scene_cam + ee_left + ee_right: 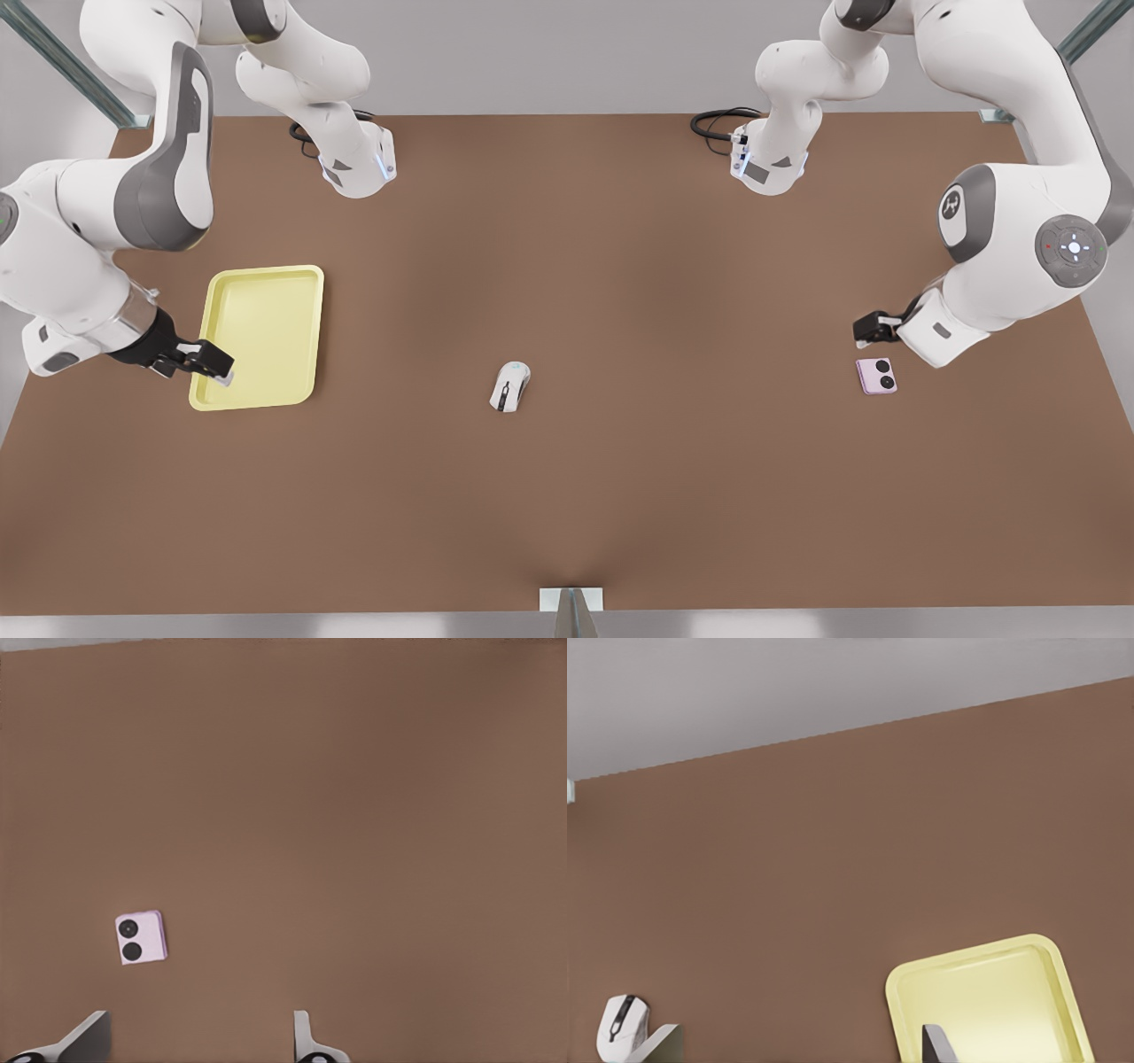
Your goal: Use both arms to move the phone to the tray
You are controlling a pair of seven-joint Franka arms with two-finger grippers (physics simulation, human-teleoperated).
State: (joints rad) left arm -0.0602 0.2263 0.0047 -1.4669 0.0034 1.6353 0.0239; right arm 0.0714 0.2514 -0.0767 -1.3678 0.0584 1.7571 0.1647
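Note:
The pale pink phone (pixel 876 376) lies flat on the brown table at the front view's right, its two black camera circles facing up. My left gripper (pixel 873 330) hangs just behind it, open; in the left wrist view the phone (pixel 140 937) sits ahead of the spread fingers, off to one side of the gripper (pixel 197 1047). The pale yellow tray (pixel 266 328) rests at the front view's left. My right gripper (pixel 213 363) hovers open over the tray's near left corner, and the right wrist view has the tray (pixel 992 1001) by one finger of the gripper (pixel 799 1050).
A white computer mouse (pixel 510 386) lies mid-table between tray and phone, also seen as the mouse (pixel 622 1024) in the right wrist view. Both arm bases stand at the table's back edge with black cables (pixel 722 120). A metal bracket (pixel 571 602) sits at the front edge.

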